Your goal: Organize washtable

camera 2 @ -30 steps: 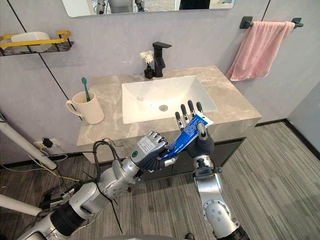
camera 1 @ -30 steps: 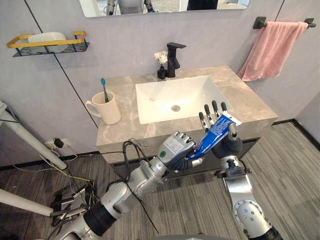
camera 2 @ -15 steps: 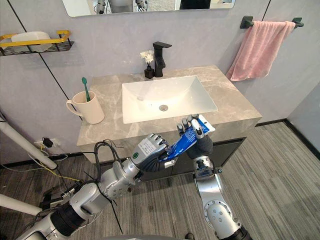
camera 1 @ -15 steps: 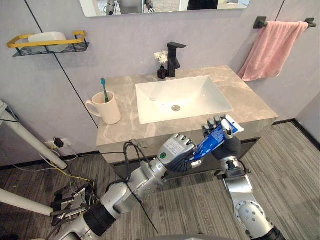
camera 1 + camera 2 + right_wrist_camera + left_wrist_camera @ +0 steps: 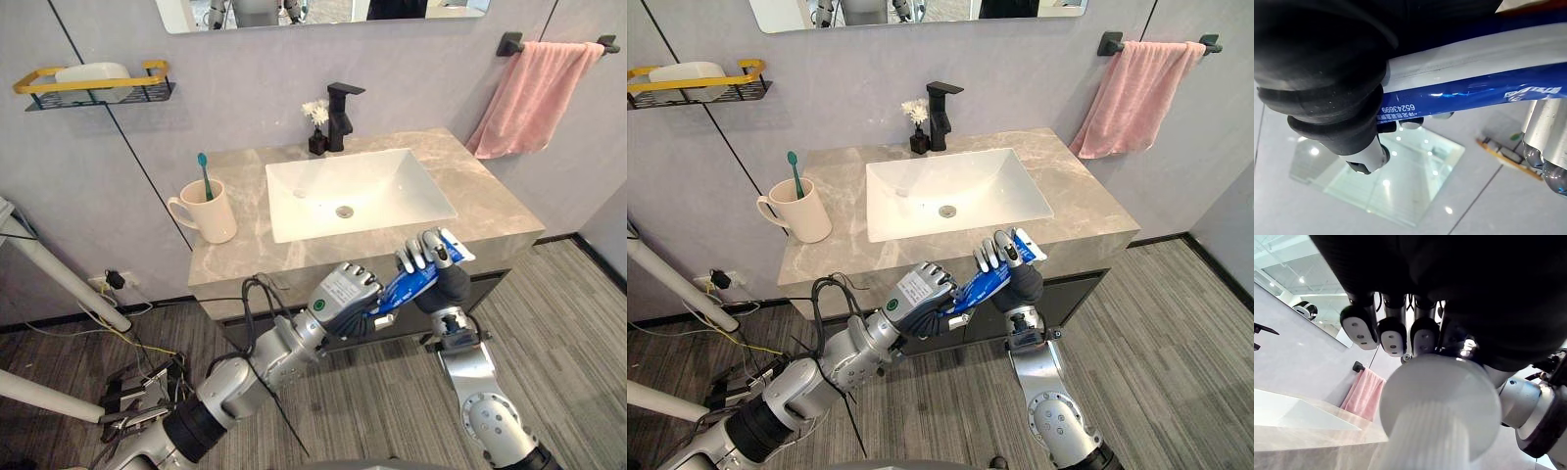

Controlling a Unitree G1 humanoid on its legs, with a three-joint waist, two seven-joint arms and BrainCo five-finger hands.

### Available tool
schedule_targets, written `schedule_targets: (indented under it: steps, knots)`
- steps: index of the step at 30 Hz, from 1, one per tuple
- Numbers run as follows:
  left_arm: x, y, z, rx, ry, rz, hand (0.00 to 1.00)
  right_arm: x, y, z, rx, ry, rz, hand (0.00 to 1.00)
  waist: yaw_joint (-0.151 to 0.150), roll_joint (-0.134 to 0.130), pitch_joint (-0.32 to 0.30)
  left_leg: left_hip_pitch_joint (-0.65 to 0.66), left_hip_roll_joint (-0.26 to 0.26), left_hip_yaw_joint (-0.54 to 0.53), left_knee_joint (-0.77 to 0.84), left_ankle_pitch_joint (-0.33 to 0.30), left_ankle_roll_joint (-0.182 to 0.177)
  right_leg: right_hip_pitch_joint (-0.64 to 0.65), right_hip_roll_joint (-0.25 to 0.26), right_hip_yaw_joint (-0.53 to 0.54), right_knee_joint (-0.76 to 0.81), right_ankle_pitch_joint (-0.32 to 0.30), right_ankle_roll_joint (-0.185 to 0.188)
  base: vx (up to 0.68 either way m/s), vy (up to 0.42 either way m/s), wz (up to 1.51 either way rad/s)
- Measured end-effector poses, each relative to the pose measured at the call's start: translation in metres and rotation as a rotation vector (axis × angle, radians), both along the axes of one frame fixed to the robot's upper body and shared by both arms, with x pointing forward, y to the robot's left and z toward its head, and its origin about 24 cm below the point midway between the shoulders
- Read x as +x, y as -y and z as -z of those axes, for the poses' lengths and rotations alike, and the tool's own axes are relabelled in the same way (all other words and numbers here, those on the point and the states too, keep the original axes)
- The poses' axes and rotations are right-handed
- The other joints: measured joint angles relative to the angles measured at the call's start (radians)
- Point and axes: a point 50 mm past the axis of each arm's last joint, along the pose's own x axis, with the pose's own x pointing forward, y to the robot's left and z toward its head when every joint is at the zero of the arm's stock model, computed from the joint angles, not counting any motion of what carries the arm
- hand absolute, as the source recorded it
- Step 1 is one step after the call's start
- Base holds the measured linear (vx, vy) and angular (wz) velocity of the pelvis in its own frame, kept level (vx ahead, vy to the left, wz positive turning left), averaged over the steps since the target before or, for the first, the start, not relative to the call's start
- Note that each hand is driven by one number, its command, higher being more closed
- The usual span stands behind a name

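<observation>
Toothpaste tube (image 5: 402, 287), blue, aloft just in front of washtable (image 5: 235, 259) edge; left hand (image 5: 343, 292) curled round cap end, right hand (image 5: 419, 255) curled round flat end, fingers partly hiding it.

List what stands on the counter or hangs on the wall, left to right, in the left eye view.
Wire wall shelf → mug holding a toothbrush → small flower vase → black faucet → pink towel.
</observation>
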Motion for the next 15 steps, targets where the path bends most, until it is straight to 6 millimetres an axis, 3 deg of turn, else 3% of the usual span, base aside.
schedule_targets:
  steps: [8, 15]
  knots:
    - [0.007, -0.004, -0.009, -0.065, 0.013, -0.059, 0.00, 0.002, 0.002, -0.006, -0.008, 0.041, 0.051, 1.00, -0.001, 0.000, 0.000, 0.005, 0.000, 0.000, -0.001, 0.000, 0.000, 0.005, 0.000, 0.000, 0.000, 0.000, 0.000, 0.00, 0.000, 0.00]
    - [0.015, -0.024, -0.022, -0.159, 0.047, -0.189, 0.00, 0.008, 0.010, -0.010, -0.028, 0.075, 0.131, 1.00, 0.005, 0.001, 0.000, 0.008, 0.000, -0.002, -0.001, 0.000, 0.000, 0.009, 0.000, -0.002, 0.000, 0.000, 0.000, 0.00, 0.000, 0.00]
